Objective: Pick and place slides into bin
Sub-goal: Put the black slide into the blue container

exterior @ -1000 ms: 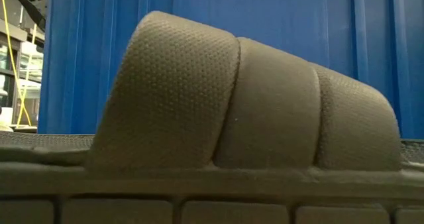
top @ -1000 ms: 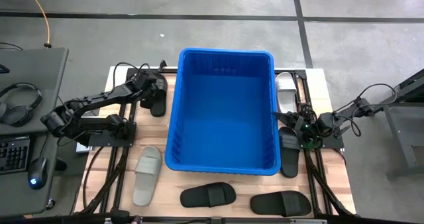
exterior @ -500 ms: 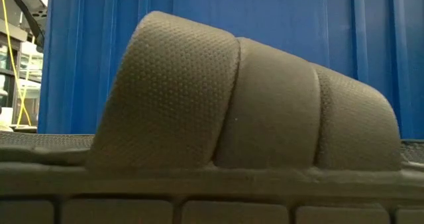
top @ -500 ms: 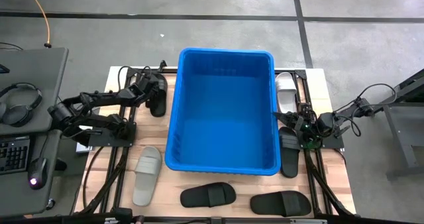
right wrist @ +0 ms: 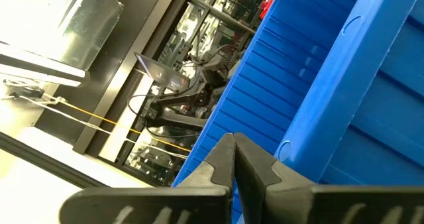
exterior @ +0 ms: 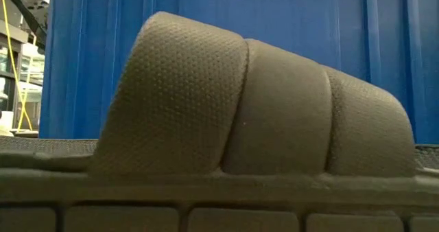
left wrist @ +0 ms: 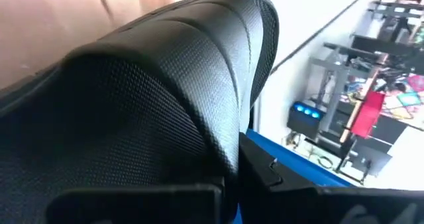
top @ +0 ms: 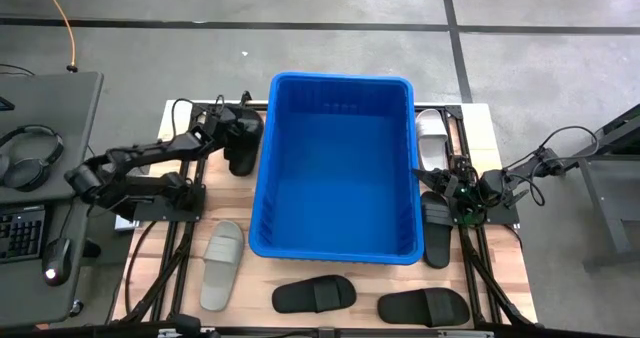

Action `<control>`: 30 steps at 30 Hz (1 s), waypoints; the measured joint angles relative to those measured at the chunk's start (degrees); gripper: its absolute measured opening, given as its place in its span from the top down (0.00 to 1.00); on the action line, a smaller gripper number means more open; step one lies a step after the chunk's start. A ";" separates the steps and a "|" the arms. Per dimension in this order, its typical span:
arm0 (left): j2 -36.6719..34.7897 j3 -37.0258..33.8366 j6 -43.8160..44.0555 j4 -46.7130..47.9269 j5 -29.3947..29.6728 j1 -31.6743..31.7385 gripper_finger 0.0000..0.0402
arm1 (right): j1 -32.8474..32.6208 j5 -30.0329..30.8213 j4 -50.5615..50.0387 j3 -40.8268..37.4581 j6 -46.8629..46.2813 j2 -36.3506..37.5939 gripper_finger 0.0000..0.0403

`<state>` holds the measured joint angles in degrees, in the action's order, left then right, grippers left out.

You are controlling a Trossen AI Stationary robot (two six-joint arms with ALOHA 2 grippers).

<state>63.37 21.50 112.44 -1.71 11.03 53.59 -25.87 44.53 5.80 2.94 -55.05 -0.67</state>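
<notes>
The left claw [top: 240,130] has closed on a black slide [top: 241,150] lying on the bench [top: 492,128] just beside the left wall of the bin [top: 335,250]; a second ago its fingers stood apart above that slide, half a second ago they were narrowing, and now they pinch its strap. The left arm has also swung a little toward the bin, so the claw and slide sit closer to the blue rim than before. In the left wrist view the black slide's textured strap [left wrist: 165,98] fills most of the picture, with the blue bin edge [left wrist: 311,168] just behind it. The right claw [top: 447,186] rests at the bin's right side with its fingers pressed together and nothing between them, unchanged from the earlier views; the right wrist view shows its closed fingertips [right wrist: 233,159] against the ribbed blue wall [right wrist: 318,105]. The other slides have not moved: a white one [top: 432,136] and a black one [top: 436,230] right of the bin, a grey one [top: 221,264] at the front left, and two black ones [top: 314,294] [top: 424,305] in front of the bin. The bin holds no slides. The low view is filled by a black slide's strap [exterior: 240,101] with the blue wall behind.
</notes>
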 joint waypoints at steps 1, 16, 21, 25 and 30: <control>-1.31 0.23 0.41 2.00 0.16 0.02 0.99 | 0.00 0.00 0.00 0.00 -0.01 0.00 1.00; -27.86 0.61 -1.05 39.21 -10.63 0.01 1.00 | 0.00 -0.02 0.00 0.00 -0.01 0.00 1.00; -35.51 0.61 0.90 50.70 -14.24 -0.01 1.00 | 0.00 -0.04 0.01 0.00 0.00 0.00 1.00; -41.09 0.61 2.04 52.44 -14.98 0.01 1.00 | 0.00 -0.04 0.02 0.00 0.00 0.00 1.00; -42.96 0.61 1.34 52.78 -13.39 0.01 1.00 | 0.02 -0.04 0.01 0.01 0.00 0.00 1.00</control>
<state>20.40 22.11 113.78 51.07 -2.37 53.60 -25.85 44.49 5.81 2.95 -55.06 -0.67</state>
